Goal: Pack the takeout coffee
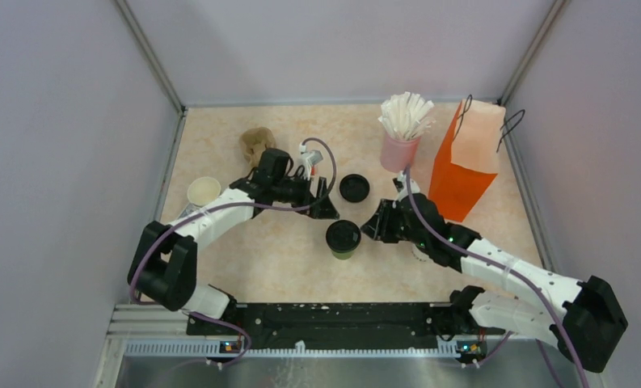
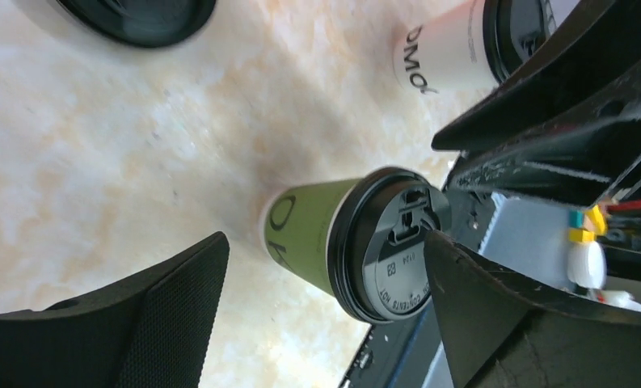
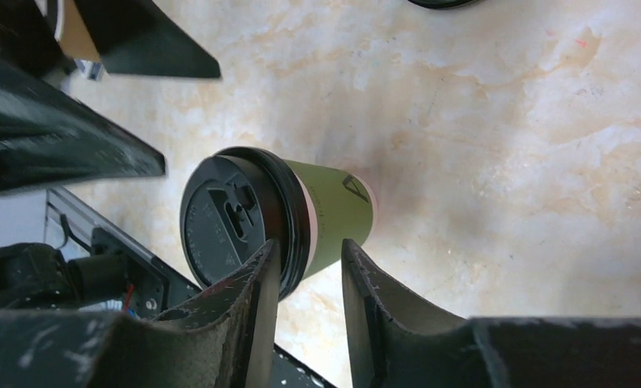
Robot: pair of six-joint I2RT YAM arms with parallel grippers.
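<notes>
The right hand [image 3: 309,246], open only a crack and holding nothing, is hovering just short of the coffee [image 3: 278,214], so advancing without widening is risking toppling it.

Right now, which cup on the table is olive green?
The short, black-lidded takeout coffee standing in the middle; the lidless cup is cream and the straw cup is pink.
</notes>
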